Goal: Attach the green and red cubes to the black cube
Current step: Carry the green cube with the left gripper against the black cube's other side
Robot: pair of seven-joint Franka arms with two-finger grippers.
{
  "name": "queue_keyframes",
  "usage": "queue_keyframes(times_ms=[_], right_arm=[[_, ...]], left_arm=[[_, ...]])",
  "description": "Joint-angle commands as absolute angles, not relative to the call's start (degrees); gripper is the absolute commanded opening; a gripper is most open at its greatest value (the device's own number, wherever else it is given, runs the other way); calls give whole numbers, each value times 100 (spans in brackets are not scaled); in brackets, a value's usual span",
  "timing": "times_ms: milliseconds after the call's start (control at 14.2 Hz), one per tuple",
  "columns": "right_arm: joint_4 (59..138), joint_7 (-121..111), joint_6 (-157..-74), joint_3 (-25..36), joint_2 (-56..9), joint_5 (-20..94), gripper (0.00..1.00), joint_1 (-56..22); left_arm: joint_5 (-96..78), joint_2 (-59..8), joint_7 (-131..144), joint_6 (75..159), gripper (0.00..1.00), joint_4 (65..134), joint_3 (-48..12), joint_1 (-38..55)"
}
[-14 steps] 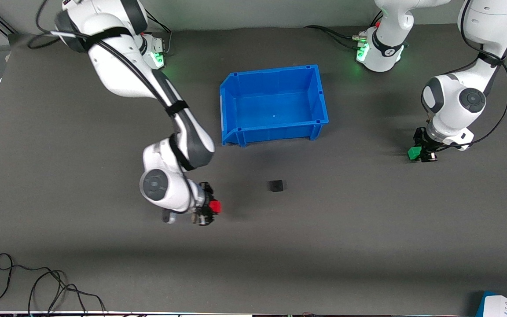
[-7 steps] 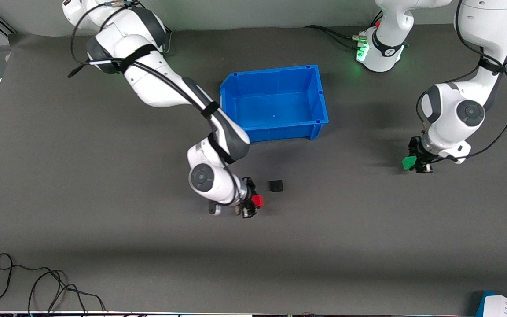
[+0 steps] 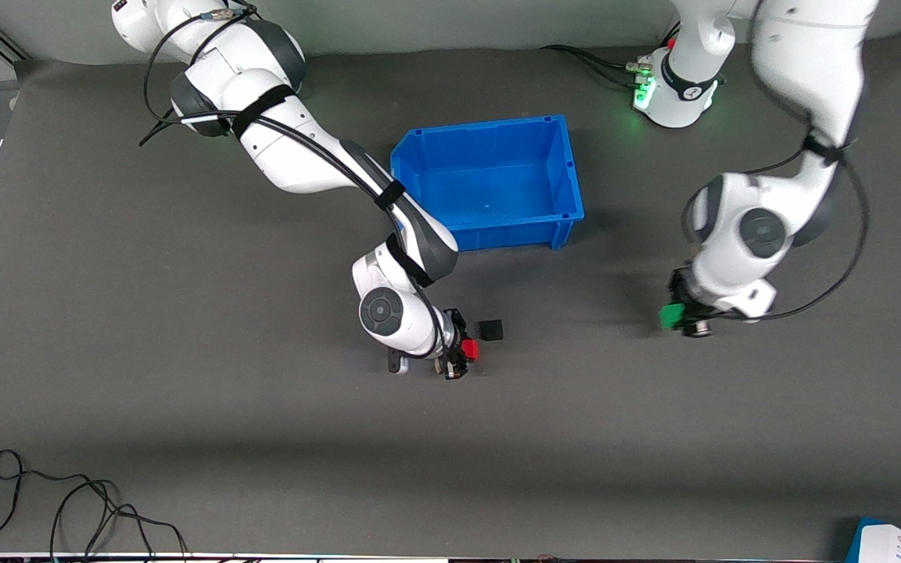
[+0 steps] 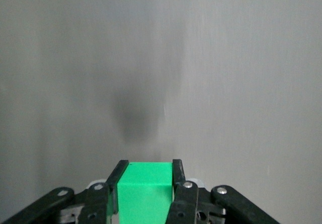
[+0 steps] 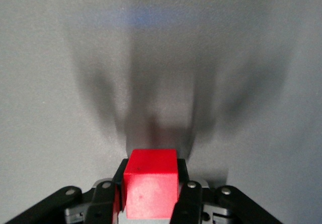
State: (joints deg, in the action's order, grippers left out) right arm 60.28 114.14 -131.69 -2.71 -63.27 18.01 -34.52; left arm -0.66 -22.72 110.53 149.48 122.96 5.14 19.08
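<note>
Right pincer (image 3: 461,353), clamping red cube (image 3: 470,349), has reached black cube (image 3: 490,330); left pincer (image 3: 681,319) grips green cube (image 3: 670,315).

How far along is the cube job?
Done: both pickups. The right gripper is shut on the red cube, just beside the black cube on the table. The left gripper is shut on the green cube, well apart from it. Left: both attachments.
</note>
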Motion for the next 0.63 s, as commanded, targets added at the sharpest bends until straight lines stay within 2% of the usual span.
queue_keyframes(times_ms=[0,351,561], right_arm=[[5827,11540,-13105,-211,-6469,1706,16,-3595],[5836,11549,-12508,-194,-6390,1538,15,-3708],[5845,11758,-12279,-141,-6398,1258,15,-3797]], left_arm=[[-79,-2602,11548,14740,0,11725,606,2416],[-105,-3206,12418,13757,0,10348,502,3049],[-106,-3559,12699,13597,0,9854,317,3182]])
